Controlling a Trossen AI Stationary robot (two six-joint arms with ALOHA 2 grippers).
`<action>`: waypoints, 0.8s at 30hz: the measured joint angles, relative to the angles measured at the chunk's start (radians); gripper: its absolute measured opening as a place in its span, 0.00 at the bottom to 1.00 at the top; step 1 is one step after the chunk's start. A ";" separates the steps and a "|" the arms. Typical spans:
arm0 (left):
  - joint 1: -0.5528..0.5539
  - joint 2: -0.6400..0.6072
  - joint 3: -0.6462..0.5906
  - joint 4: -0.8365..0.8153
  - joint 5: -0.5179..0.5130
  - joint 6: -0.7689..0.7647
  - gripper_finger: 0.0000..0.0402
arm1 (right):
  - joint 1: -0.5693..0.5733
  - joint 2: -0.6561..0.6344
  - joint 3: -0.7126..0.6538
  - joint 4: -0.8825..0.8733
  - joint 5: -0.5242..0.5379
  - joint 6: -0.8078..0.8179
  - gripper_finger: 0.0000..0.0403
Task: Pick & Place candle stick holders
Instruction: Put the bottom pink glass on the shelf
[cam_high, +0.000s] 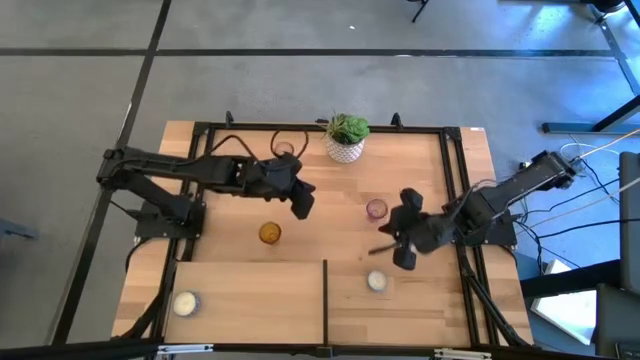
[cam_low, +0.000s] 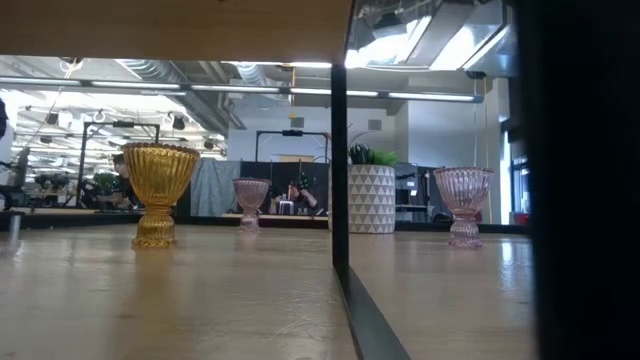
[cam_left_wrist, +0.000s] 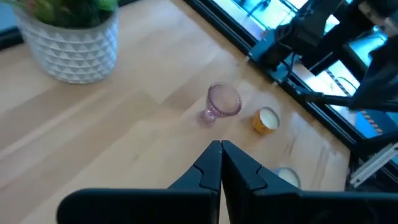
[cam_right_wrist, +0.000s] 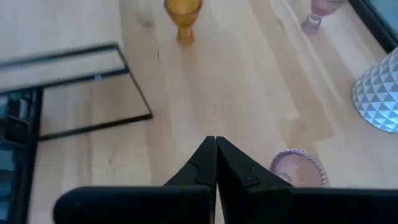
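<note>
On a wooden table (cam_high: 420, 170) inside a black frame, two dark arms moving over a scatter of small candle holders. Left gripper (cam_high: 301, 201) raised near mid-table, fingers (cam_left_wrist: 211, 167) pressed together, nothing between them. Right gripper (cam_high: 405, 243) on the opposite side, jaws likewise closed and empty.

Just beside and below the left gripper in the overhead view, an amber glass holder (cam_high: 270, 233), upright. Beyond that gripper, toward the far edge, a pinkish glass holder (cam_high: 285, 149) beside a white pot with a green plant (cam_high: 346, 138). Close to the right gripper, a second pinkish holder (cam_high: 376, 209), also upright, seen near its fingertips in that arm's own camera. On the near side of the right gripper, one cream holder (cam_high: 376, 281) in the right-hand framed section. Well away from both arms, another cream holder (cam_high: 185, 302) in the left-hand framed section.

By the look of it, early to middling progress: two cream holders apparently sorted into the near sections, three glass ones left out on the open boards, none in hand. No further holder clearly visible overhead. Likely next, opening a gripper around the nearest glass stem.
</note>
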 joint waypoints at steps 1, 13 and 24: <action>0.006 0.010 0.000 -0.004 0.016 0.000 0.00 | 0.011 0.000 -0.020 0.012 0.016 0.010 0.01; 0.060 0.126 0.000 0.132 0.168 0.057 0.00 | 0.074 -0.119 -0.164 0.081 0.054 0.223 0.01; 0.122 0.136 0.000 0.195 0.234 0.088 0.00 | 0.105 -0.137 -0.165 0.007 0.092 0.296 0.01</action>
